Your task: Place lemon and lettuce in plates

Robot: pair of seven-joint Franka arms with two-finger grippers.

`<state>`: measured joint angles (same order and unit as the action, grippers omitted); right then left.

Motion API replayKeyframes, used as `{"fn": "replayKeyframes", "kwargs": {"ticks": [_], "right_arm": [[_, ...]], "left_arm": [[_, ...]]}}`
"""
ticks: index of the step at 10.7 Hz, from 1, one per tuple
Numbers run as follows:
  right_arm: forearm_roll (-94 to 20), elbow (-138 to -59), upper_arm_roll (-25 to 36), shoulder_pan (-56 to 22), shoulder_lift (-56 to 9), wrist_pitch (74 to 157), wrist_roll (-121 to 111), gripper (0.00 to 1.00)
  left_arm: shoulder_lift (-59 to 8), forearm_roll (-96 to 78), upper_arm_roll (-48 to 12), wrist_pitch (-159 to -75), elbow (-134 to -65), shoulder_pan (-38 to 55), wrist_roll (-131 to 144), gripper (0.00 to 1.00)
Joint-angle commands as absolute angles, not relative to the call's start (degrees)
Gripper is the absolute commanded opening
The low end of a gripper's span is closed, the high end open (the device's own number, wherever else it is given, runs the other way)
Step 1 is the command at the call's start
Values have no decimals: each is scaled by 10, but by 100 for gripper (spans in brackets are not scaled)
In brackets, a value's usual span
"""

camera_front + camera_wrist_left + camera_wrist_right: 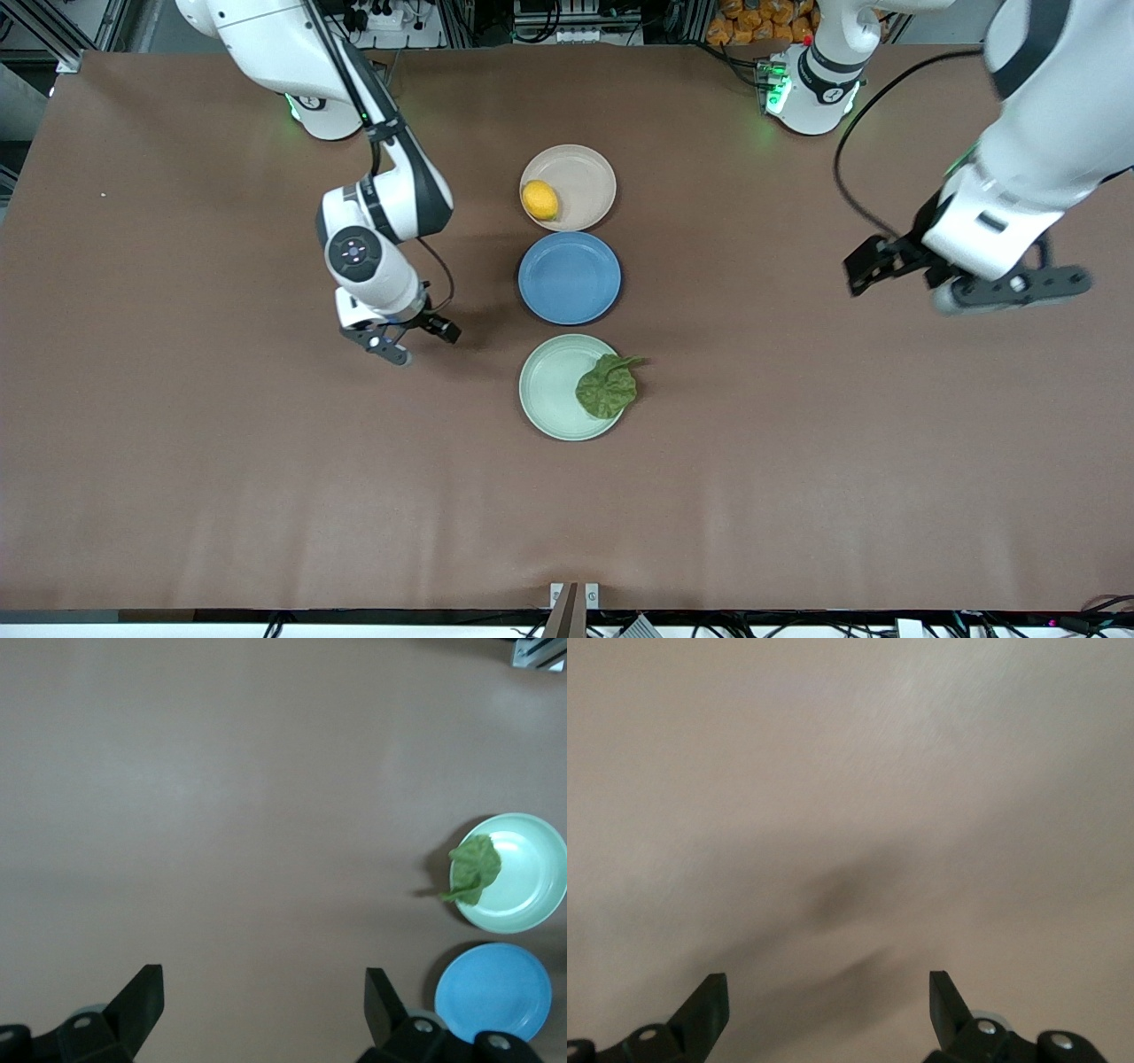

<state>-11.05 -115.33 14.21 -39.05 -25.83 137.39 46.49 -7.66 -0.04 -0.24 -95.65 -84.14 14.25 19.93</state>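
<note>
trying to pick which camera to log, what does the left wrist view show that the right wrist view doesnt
Only the left wrist view shows the lettuce lying on the mint green plate, its stem over the rim, and the blue plate beside it. Only the right wrist view shows dark blurred shadows on the cloth, with no plate or food. Both show bare brown table and that arm's own open fingers at the picture's edge: the left gripper, the right gripper, each holding nothing.

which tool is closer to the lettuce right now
Right. The right tool hangs over bare table just past the mint plate holding the lettuce; the left tool is much farther off, over its own table end.
</note>
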Motion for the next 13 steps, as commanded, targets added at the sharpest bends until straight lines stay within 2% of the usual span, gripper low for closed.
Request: {"fn": "replayKeyframes", "kwargs": {"ticks": [1, 6, 10, 13], "right_arm": [[-94, -1149, 150, -346, -254, 1368, 403, 100], [-92, -1147, 152, -266, -260, 1371, 220, 100], [-92, -1150, 152, -194, -257, 1367, 49, 100], [-94, -1150, 151, -179, -259, 1347, 15, 100]], "left_arm": [[-29, 4, -7, -910, -857, 109, 135, 100], [24, 4, -6, -836, -860, 97, 129, 100], [45, 1, -7, -824, -867, 71, 107, 100], [51, -2, -8, -825, -877, 62, 92, 100]]}}
